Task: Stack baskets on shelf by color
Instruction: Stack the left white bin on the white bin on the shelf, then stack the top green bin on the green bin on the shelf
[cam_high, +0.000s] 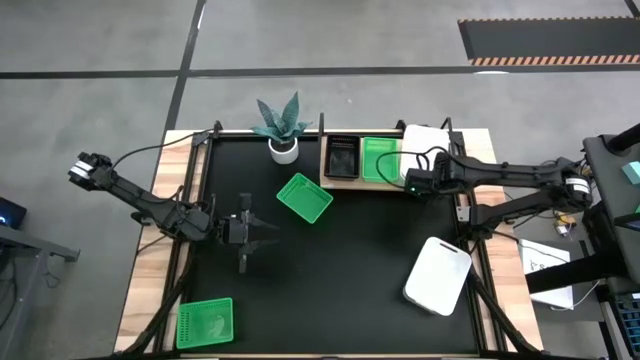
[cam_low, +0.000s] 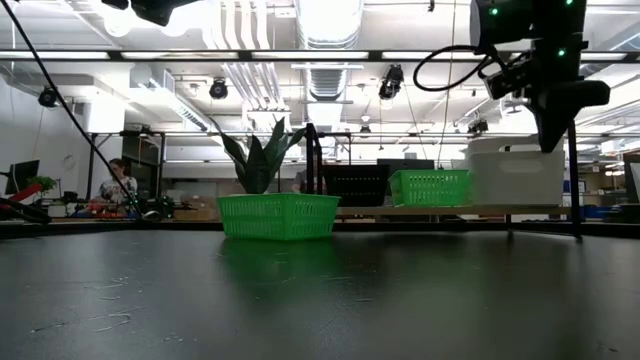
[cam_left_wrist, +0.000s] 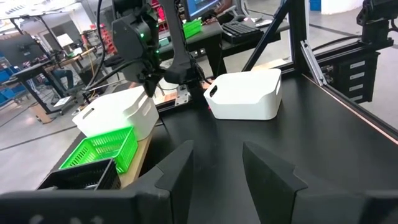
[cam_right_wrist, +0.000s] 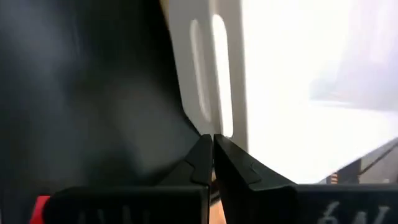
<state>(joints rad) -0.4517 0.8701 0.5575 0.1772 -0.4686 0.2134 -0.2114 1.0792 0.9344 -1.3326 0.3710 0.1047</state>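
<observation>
Black tabletop (cam_high: 340, 270) under warehouse lights: I watch the shelf (cam_high: 345, 180) at the far edge carry a black basket (cam_high: 342, 157), a green basket (cam_high: 379, 158) and a white basket (cam_high: 422, 140) side by side. My right gripper (cam_high: 410, 182) hangs at the shelf's right end, just by the white basket; its wrist view shows the fingertips (cam_right_wrist: 205, 155) pressed together with nothing between them, near that basket's slotted handle. My left gripper (cam_high: 262, 232) waits low over the table's left half, fingers (cam_left_wrist: 177, 168) parted wide and empty. Loose on the table lie a green basket (cam_high: 304, 197) near the plant pot (cam_high: 284, 150), another green one (cam_high: 204, 323) at the near left corner, and a white one (cam_high: 437, 274) at the near right. I judge all these light, stiff plastic; the mesh should give purchase, the smooth white walls may slip. A rim or handle slot looks the best hold.
</observation>
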